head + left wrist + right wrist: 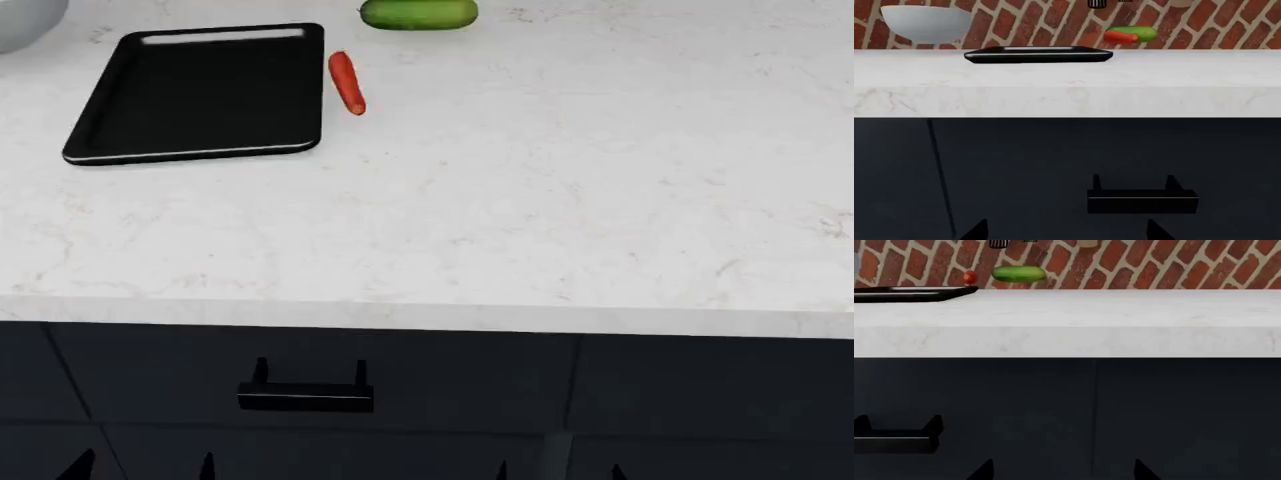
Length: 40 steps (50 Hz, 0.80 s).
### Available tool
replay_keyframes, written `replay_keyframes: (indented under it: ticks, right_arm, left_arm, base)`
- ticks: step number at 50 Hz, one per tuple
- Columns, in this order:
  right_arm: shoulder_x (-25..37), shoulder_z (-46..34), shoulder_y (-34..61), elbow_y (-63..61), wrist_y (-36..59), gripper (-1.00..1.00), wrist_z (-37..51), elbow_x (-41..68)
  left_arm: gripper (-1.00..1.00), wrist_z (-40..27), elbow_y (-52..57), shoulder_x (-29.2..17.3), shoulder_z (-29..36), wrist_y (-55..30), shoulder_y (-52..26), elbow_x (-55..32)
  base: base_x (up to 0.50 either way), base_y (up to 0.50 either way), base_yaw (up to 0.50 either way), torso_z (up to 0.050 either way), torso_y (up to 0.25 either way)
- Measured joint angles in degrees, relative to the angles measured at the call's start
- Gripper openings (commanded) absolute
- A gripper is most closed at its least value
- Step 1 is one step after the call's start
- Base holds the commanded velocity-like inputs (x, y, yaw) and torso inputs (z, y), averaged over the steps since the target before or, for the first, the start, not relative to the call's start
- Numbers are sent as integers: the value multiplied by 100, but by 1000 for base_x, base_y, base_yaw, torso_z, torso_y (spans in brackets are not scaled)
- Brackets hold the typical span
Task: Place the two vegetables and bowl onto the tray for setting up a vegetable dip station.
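Both grippers hang low by the cabinet, fingertips apart and holding nothing; tray [200, 95] empty near counter's far-left corner, carrot [347, 82] just beside its right rim, cucumber [418, 14] and bowl [27, 20] at far edge—likely rigid, smooth, roll-prone; grip mid-length.

On the countertop [534, 200] the tray [200, 95] lies at the far left, with the carrot [347, 82] just beside its right edge. The cucumber [418, 14] lies behind the carrot, and the bowl [20, 20] sits behind the tray's left corner. A drawer handle [306, 392] sits below the counter's front edge.
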<state>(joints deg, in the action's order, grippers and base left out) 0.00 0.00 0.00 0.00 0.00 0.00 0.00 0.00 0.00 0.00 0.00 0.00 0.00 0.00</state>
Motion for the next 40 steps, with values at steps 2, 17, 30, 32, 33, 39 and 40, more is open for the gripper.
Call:
replay_keyframes:
  ticks: [2, 17, 30, 32, 33, 39, 40]
  right_arm:
    - [14, 0, -79, -82, -74, 100, 81, -6]
    - [198, -249, -4, 24, -88, 100, 235, 268]
    - [325, -413, 44, 103, -96, 100, 338, 474]
    - [341, -434, 49, 112, -95, 100, 354, 500]
    - [348, -447, 51, 113, -92, 100, 364, 507]
    - [390, -497, 63, 140, -100, 100, 418, 571]
    - [397, -497, 64, 128, -81, 100, 429, 593]
  left_arm:
    - [100, 15, 75, -14, 83, -9, 40, 74]
    - [100, -237, 51, -199, 274, -17, 18, -86]
    - [100, -380, 54, -335, 424, 80, 20, -238]
    - [100, -404, 53, -354, 452, 94, 21, -240]
    - [100, -419, 55, -365, 467, 99, 24, -232]
    - [100, -477, 47, -409, 508, 71, 12, -294]
    - [100, -484, 54, -415, 504, 55, 5, -323]
  base:
    - [0, 0, 0, 0, 0]
    - [0, 0, 0, 0, 0]
    - [0, 0, 0, 0, 0]
    - [0, 0, 0, 0, 0]
    - [0, 0, 0, 0, 0]
    - [0, 0, 0, 0, 0]
    - [0, 0, 0, 0, 0]
